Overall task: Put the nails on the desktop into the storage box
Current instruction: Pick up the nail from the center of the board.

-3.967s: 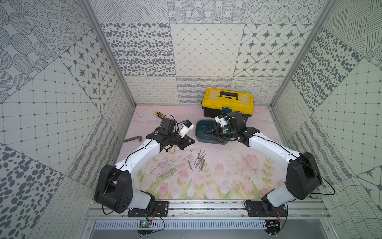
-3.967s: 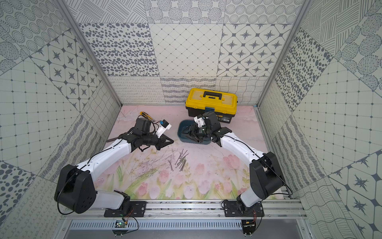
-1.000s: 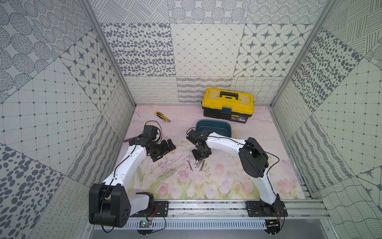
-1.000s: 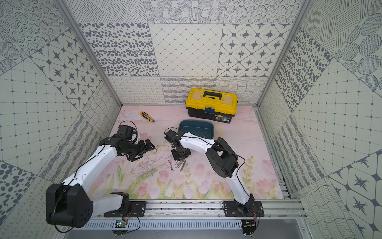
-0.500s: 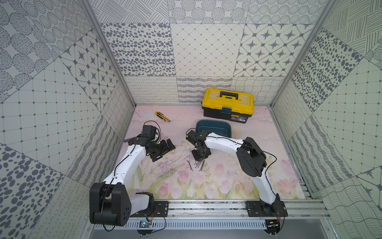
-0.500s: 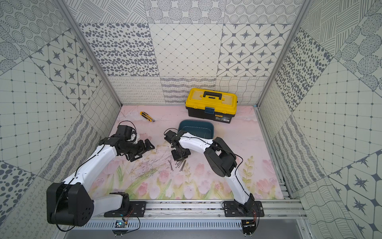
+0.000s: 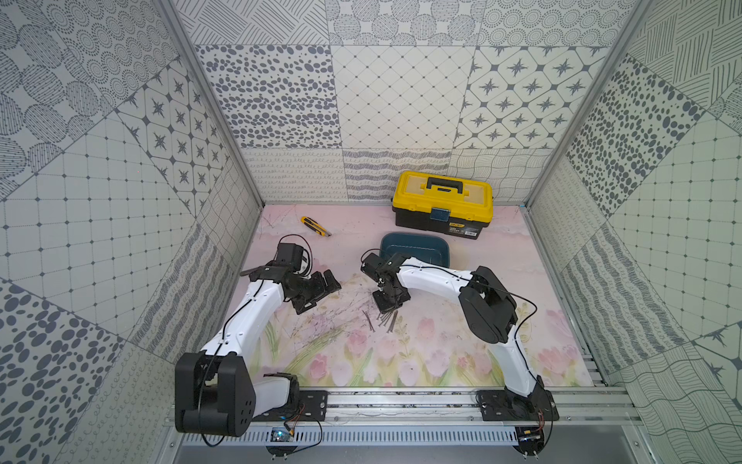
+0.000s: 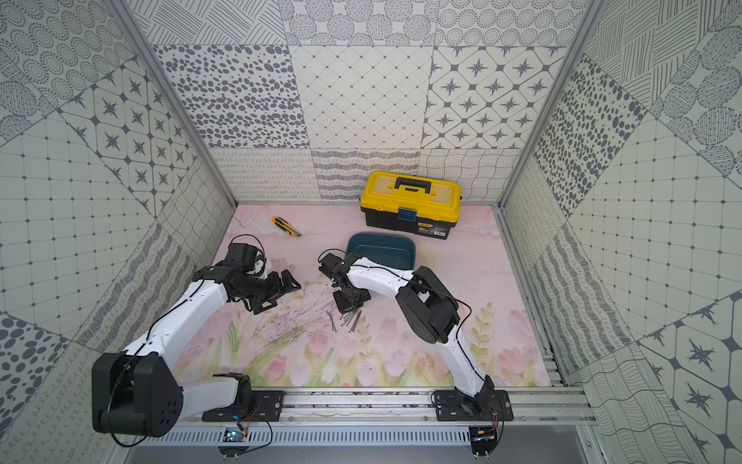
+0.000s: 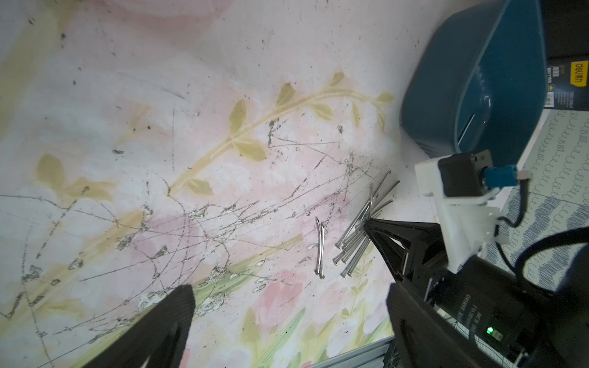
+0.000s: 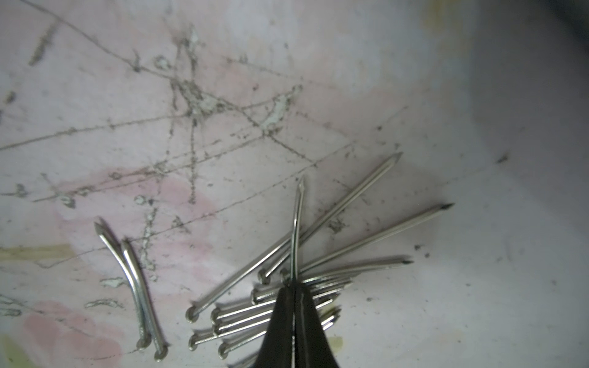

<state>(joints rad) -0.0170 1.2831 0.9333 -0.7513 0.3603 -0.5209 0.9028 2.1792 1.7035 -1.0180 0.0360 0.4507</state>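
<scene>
Right wrist view: the right fingers (image 10: 277, 321) are closed on one bent nail (image 10: 297, 223) atop the nails (image 10: 366, 239), a dozen-odd shiny metal pins left on the scuffed surface (image 10: 478, 286). The left fingers (image 9: 165, 321) are spread wide, empty. In a top view the teal storage box (image 7: 413, 241) is seen at 1 o'clock from the pile. Most of the work is judged undone.

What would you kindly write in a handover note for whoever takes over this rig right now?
Left end effector: open, empty, above the desktop.
Right end effector: shut on one nail at the pile.
The nails: a pile on the desktop, two bent ones beside it; the storage box stands behind.
Done: unclear; the box's contents are hard to make out.
To do: carry this nail and the rest into the box.
</scene>
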